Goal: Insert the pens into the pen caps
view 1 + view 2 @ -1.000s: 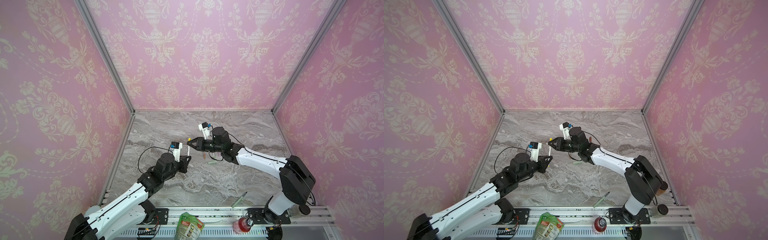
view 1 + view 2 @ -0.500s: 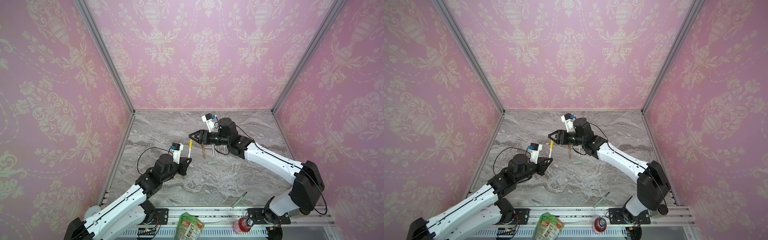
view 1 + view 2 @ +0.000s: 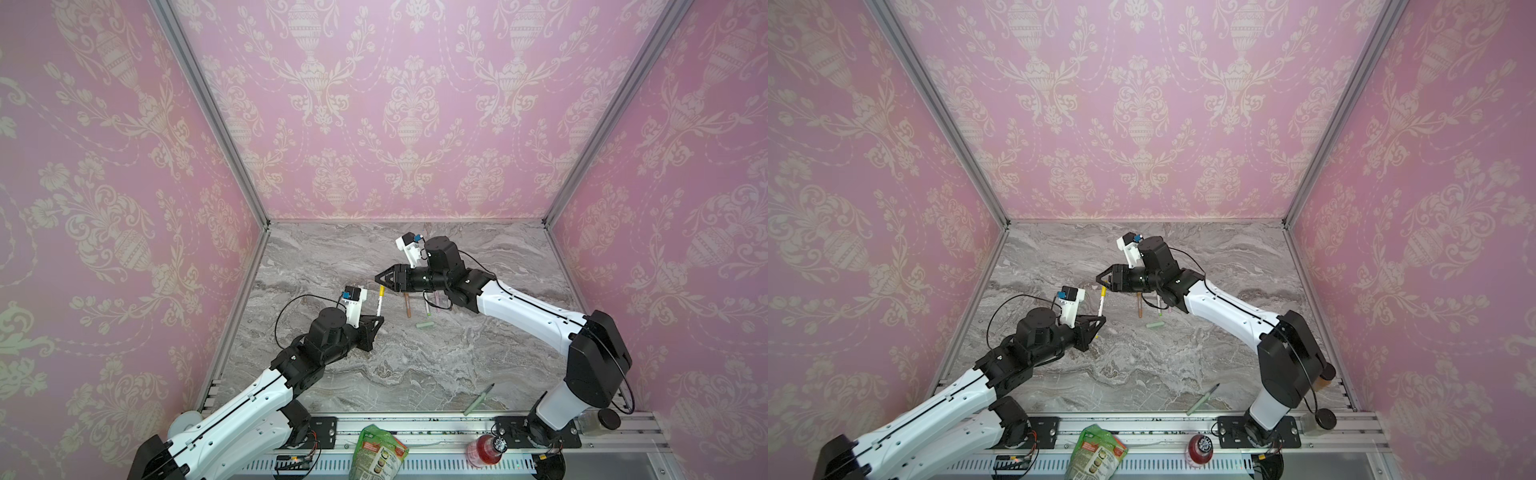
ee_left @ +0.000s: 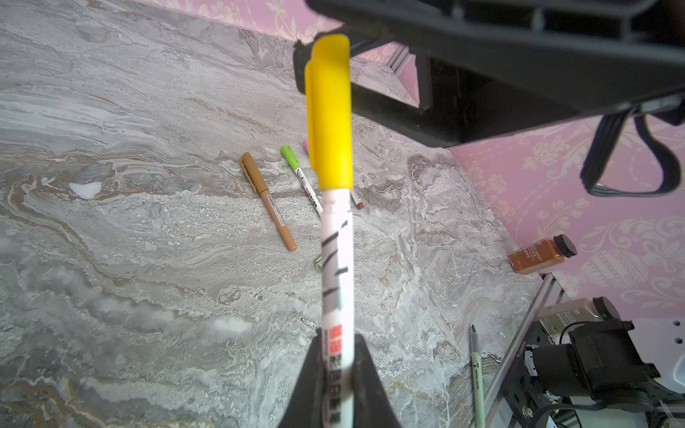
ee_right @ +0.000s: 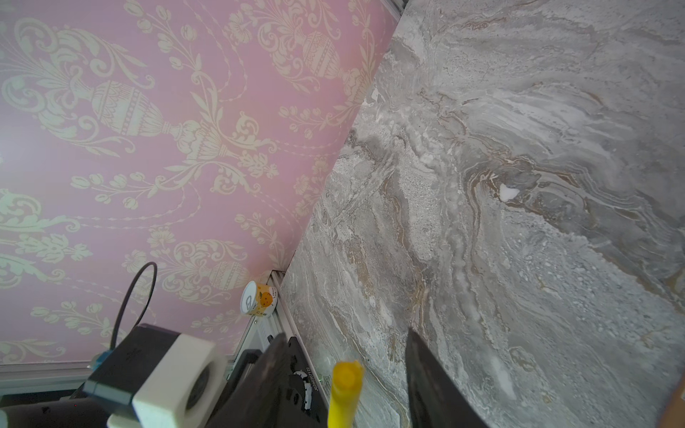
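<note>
I'm looking at the left gripper [image 4: 335,355] and it's pinching the white pen [image 4: 335,259] low on its barrel, jaws pressed tight against both sides, the pen pointing up and away at a slight tilt above the marble tabletop [image 3: 415,365]. The yellow cap [image 4: 330,111] is sitting on the pen's upper end, its rim meeting the white barrel. The right gripper [image 3: 379,279] is hovering at the cap's top with its jaws spread; in the right wrist view the cap's tip [image 5: 346,374] is showing between the two dark fingers [image 5: 422,370] with a gap on each side, so nothing is gripping it there. Beyond the held pen, a tan pen [image 4: 268,202] and a lime-capped pen [image 4: 300,178] are lying capped, near each other on the marble. A pale green cap [image 3: 425,325] is lying loose just beside them. Well apart, a pale green pen [image 3: 478,400] is lying uncapped by the front rail [image 3: 415,419], dark tip exposed.
</note>
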Action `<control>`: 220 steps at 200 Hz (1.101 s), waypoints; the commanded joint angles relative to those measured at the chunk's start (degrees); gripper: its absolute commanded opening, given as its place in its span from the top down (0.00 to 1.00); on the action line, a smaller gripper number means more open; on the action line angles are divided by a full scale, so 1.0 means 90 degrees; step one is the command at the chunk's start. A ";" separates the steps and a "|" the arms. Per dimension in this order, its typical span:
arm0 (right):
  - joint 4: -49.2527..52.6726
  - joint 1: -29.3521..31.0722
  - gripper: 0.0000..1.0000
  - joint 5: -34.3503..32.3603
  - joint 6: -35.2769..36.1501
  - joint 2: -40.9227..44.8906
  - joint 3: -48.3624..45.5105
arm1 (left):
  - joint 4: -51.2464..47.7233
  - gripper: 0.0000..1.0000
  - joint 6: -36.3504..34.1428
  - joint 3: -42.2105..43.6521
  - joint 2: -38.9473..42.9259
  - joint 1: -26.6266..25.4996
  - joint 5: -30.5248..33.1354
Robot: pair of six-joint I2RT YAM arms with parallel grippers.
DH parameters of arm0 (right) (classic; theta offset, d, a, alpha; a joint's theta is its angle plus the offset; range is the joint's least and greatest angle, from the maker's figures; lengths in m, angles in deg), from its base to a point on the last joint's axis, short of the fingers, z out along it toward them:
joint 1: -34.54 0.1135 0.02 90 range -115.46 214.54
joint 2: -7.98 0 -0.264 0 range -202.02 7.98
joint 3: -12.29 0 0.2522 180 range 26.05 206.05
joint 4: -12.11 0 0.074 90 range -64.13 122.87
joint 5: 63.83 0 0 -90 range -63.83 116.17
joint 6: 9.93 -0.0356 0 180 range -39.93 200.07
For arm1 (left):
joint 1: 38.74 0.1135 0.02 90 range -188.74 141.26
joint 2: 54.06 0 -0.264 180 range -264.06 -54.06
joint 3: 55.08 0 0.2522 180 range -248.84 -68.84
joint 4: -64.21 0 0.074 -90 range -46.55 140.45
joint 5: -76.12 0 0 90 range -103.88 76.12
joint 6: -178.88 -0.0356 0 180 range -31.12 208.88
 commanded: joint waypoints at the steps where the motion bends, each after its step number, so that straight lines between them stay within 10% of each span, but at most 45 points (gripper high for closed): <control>1: 0.0046 0.0021 0.56 0.0185 0.0059 -0.0125 0.0196 | 0.0068 1.00 -0.0131 -0.0049 -0.0016 0.0039 -0.0161; 111: 0.0529 0.0137 1.00 0.0408 0.0208 -0.0350 0.0324 | 0.0416 1.00 -0.0269 -0.0144 0.0014 0.0035 0.0309; 220: 0.1171 0.0785 1.00 0.0632 0.0319 -0.0665 -0.0241 | 0.2866 1.00 -0.1767 -0.0182 -0.0080 0.0032 0.1202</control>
